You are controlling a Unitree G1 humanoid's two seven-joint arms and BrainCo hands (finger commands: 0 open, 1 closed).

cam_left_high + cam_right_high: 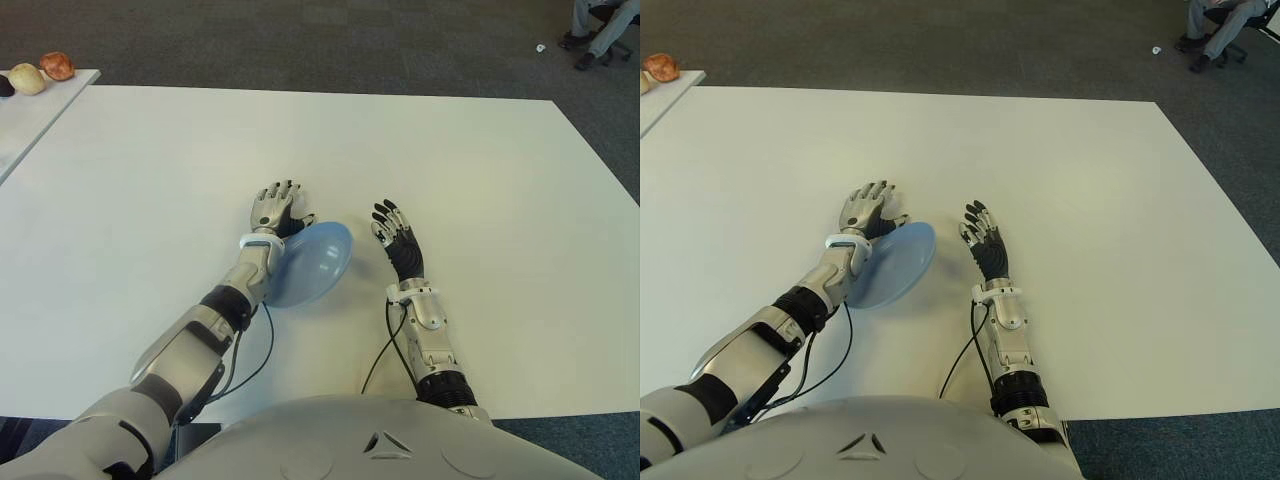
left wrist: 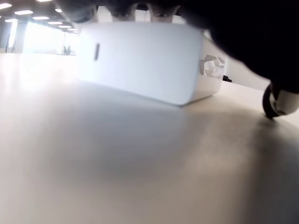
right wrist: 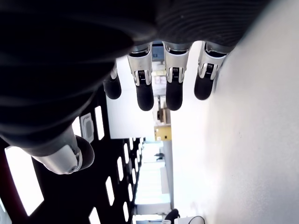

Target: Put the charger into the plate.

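Two hands show on the white table (image 1: 480,170), both toward the middle of its near edge, and only the left hand (image 1: 275,210) is at work. Its fingers are stretched forward and slightly spread, laid over the charger (image 2: 140,60), a white block that the left wrist view shows standing on the table beneath the fingertips. The thumb (image 2: 276,100) stands off to one side, clear of the block, so nothing is clamped on it yet. From the head views the charger is hidden under the hand. Just beside that hand, on the side toward the table's centre, stands the blue plate (image 1: 315,262), tipped up on one side, its rim running under the left wrist. The right hand (image 1: 397,238) shows beyond the plate's other side, fingers straight and apart, holding nothing. The step in hand looks like securing the grip: the fingers should curl down the far face while the thumb comes in against the near one. The lift should clear the plate's rim, since the wrist sits so near it that a low sideways sweep could shove the plate or tip it further.
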